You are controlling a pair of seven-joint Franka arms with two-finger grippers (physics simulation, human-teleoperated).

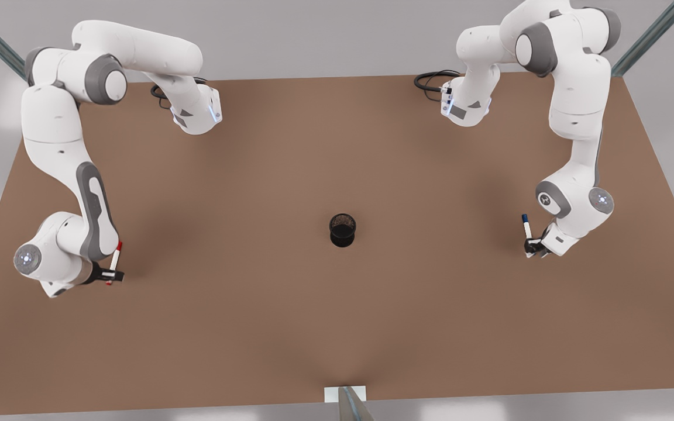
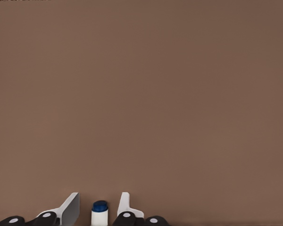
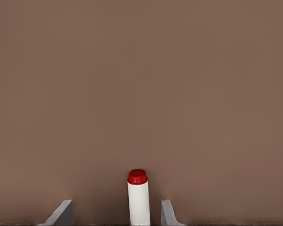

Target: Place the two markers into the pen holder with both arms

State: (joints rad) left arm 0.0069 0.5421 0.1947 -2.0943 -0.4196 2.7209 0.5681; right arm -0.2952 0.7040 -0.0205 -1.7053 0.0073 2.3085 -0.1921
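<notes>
— What sort of place is this?
— A simulated robot lab bench: a plain brown tabletop [image 1: 290, 304], two white jointed arms [image 1: 74, 175] mounted at its edge, grey metal frame struts [image 1: 653, 36], blank grey walls [image 1: 325, 35].

The left gripper [image 1: 533, 248] is hanging low at the front view's right, the right gripper [image 1: 112, 275] at its left, both bracketing markers.
</notes>
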